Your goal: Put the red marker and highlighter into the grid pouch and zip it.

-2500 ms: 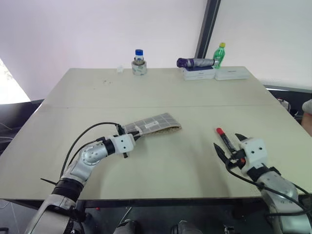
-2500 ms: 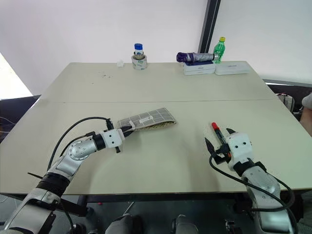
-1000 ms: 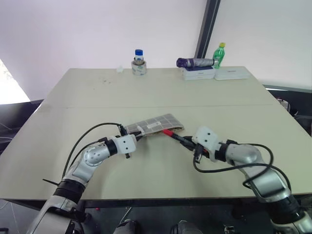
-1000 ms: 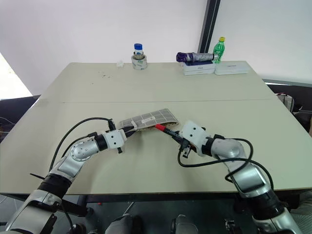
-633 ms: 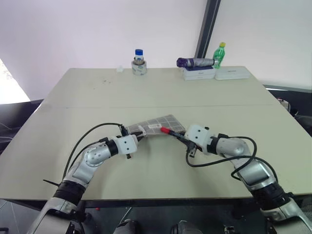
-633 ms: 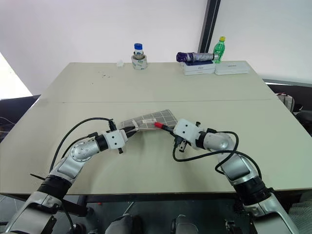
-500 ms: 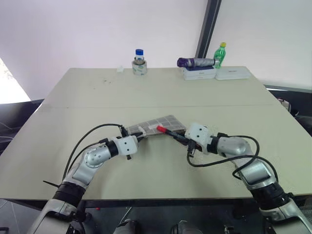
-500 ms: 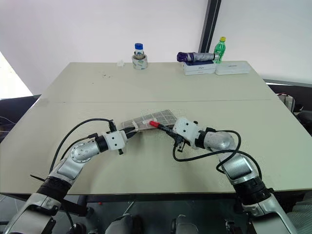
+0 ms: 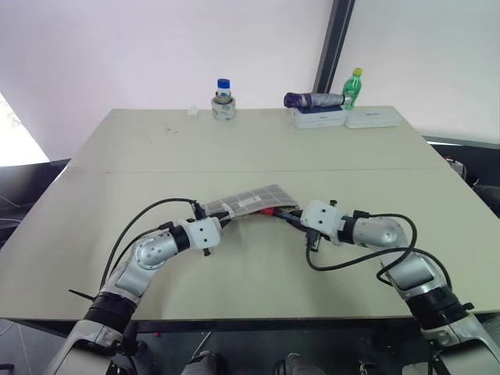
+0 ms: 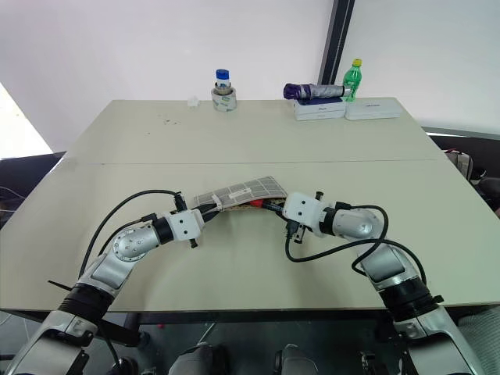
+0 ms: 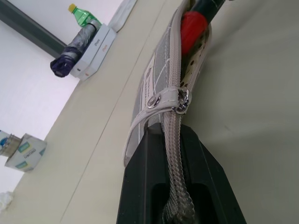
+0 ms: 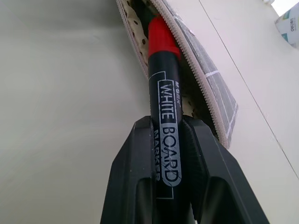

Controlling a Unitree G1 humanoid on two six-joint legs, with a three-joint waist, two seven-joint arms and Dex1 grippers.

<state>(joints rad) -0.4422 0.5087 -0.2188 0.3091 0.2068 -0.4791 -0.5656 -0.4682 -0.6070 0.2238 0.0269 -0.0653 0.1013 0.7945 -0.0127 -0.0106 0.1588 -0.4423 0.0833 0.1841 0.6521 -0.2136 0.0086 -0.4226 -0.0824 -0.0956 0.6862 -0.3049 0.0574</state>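
While the left gripper (image 11: 175, 154) stays pinched on the zipper edge of the soft, floppy grey grid-lined fabric pouch (image 9: 248, 202), the right gripper (image 12: 168, 140) clamps the rigid, slick dark-barrelled red-capped marker (image 12: 163, 88) mid-barrel, cap just inside the mouth, mid-way across a plain beige table (image 9: 156, 156) with bottles along the far edge

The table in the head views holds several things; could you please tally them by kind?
Pouches: 1, the grid pouch
Markers: 1, the red marker
Bottles: 2, green bottle, blue-capped bottle
Folded umbrellas: 1
Flat white boxes: 3
Tape rolls: 1
Total: 9
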